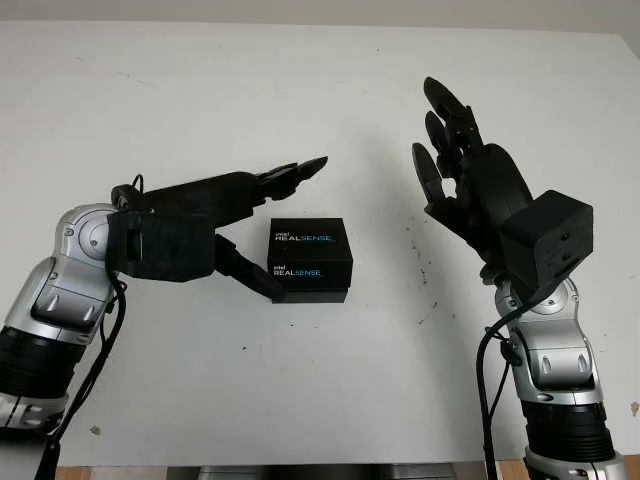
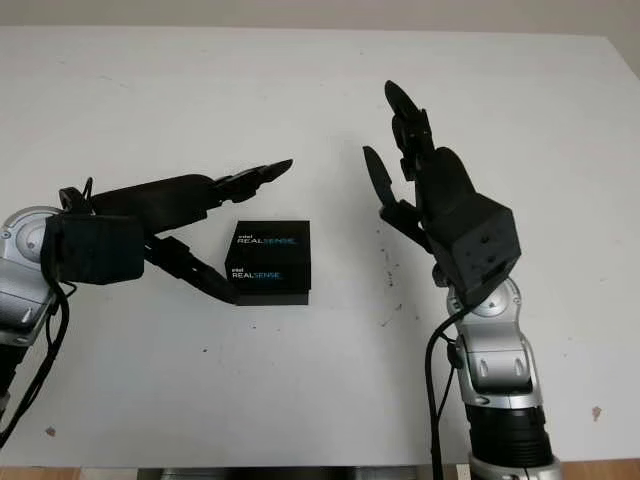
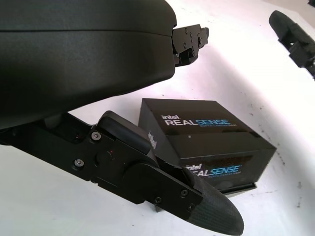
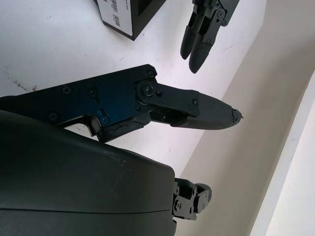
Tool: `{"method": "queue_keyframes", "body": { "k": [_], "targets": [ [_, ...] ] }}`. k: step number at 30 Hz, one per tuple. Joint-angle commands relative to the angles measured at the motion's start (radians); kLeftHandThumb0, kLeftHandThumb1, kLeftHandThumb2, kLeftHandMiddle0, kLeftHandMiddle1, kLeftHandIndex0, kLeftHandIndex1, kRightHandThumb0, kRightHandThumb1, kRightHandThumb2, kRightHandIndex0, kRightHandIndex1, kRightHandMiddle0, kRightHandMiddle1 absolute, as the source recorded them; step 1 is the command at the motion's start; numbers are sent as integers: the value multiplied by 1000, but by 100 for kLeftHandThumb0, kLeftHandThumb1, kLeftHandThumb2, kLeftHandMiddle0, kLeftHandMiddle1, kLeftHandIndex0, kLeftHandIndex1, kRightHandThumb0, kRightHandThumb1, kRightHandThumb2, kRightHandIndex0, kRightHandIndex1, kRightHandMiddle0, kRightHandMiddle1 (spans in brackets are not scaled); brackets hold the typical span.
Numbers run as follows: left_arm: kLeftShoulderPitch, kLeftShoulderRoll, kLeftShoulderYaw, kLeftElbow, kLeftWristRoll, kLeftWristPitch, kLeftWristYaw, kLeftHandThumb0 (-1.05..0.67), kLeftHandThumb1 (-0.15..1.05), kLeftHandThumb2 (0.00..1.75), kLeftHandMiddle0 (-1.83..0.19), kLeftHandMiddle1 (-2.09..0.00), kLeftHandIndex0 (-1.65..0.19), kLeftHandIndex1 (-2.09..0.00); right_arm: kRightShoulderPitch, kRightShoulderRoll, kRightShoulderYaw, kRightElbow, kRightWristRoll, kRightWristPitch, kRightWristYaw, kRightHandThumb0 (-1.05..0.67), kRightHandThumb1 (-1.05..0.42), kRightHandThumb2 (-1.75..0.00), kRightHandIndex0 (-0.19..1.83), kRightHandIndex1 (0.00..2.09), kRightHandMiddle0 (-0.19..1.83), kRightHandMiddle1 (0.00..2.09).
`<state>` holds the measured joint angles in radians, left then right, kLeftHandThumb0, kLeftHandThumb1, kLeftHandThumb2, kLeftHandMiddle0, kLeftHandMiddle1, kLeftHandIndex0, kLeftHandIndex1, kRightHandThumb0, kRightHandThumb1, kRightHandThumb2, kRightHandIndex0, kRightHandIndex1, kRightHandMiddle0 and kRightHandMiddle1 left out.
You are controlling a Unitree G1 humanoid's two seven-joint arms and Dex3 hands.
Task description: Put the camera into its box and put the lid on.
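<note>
A black box (image 1: 310, 260) sits on the white worktop (image 1: 300, 90) with its lid (image 3: 197, 118) fitted on top; white and blue lettering shows on the lid's top and front face. The left hand (image 1: 215, 225) is beside the box, released and grasping nothing: one lower finger (image 3: 167, 184) reaches to the box's near bottom corner, contact uncertain, while the upper fingers (image 1: 295, 175) extend above and behind the box. The right hand (image 1: 465, 180) is held up well apart from the box on its other side, released and empty.

"intel REALSENSE" on box (image 1: 310, 258) lid top, repeated on its front side
</note>
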<state>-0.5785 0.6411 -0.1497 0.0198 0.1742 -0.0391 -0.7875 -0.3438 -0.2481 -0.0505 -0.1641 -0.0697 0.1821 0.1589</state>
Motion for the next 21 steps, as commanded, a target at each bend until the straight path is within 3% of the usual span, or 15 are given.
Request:
{"method": "queue_keyframes", "body": {
  "k": [1,10,21],
  "targets": [
    [-4,-15,6,9,-23,18,0,-88,94,6,19,0,19,0,7,-3,-2,-14,3,-10,-2,-66,-105,-61,2,7,-10,36],
    [-2,-21,-11,10,13,12,46,-91,96,6,3,-10,17,-2,12,-5,-7,-19,10,-4,-1,-65,-105,-60,1,6,-11,36],
    [-6,3,-29,6,77,-5,43,-98,101,6,10,-6,13,-5,11,-4,-7,-21,14,3,-1,-66,-105,-60,0,6,-10,34]
  ]
}}
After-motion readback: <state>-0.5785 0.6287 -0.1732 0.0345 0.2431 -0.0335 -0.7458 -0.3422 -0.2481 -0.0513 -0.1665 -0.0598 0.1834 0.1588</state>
